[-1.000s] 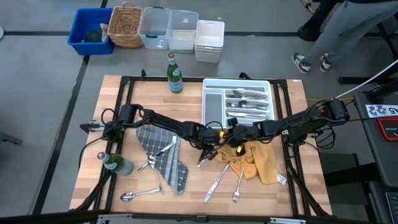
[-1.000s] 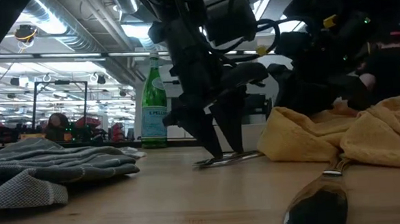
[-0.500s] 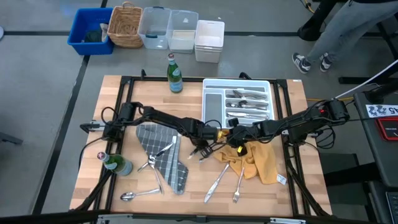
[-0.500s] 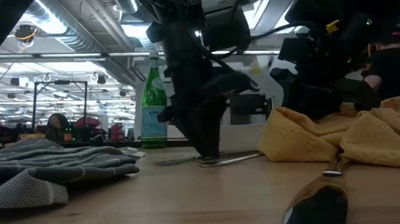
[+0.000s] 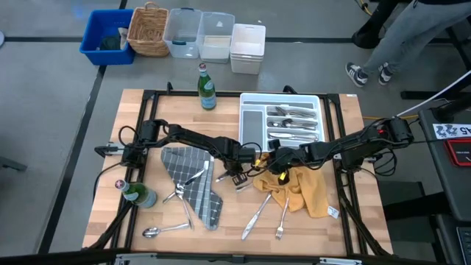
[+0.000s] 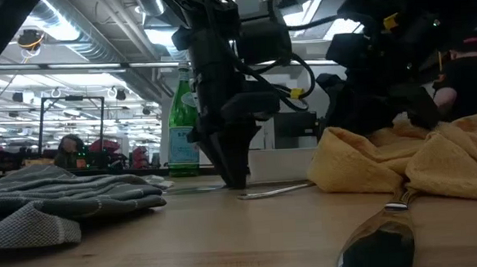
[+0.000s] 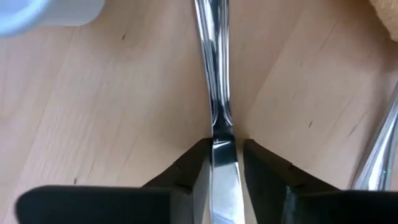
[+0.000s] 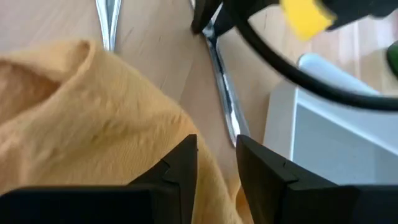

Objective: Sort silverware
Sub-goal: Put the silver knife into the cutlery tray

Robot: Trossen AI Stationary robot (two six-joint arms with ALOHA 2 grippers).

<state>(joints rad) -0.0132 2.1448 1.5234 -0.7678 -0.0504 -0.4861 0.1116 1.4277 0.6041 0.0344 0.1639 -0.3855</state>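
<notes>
My left gripper [image 5: 237, 177] stands at the table's middle, pointing down, partly open around a slim silver piece of silverware [image 7: 211, 74] that lies flat on the wood [image 6: 274, 191]. My right gripper [image 5: 274, 168] hovers just to the right of it, over the edge of a crumpled yellow cloth [image 5: 298, 188]. It is open, with nothing between its fingers [image 8: 180, 162]. More silverware lies loose: a fork [image 5: 176, 195] on the grey checked cloth [image 5: 193, 188], a spoon [image 5: 158, 232], and a knife [image 5: 257, 213] and a fork [image 5: 282, 221] near the front edge. Several pieces lie in the white tray [image 5: 252, 125]. My left gripper has its two fingers astride the silver piece, beside its two thin edges just behind the narrow neck [image 7: 219, 134]. The fingers come from above, pointing down, one on either side of the long piece. The piece lies flat on the table.
A green glass bottle [image 5: 207, 87] stands at the far edge left of the tray, and another bottle [image 5: 138, 194] stands near the left edge. Bins and a basket [image 5: 151, 31] sit on the floor beyond the table, where a person's legs [image 5: 383, 44] show.
My left gripper has rolled about its own axis, shifted slightly toward the table's left edge and partly closed around the silver piece. The piece has swung round on the table with it and stays flat on the wood.
</notes>
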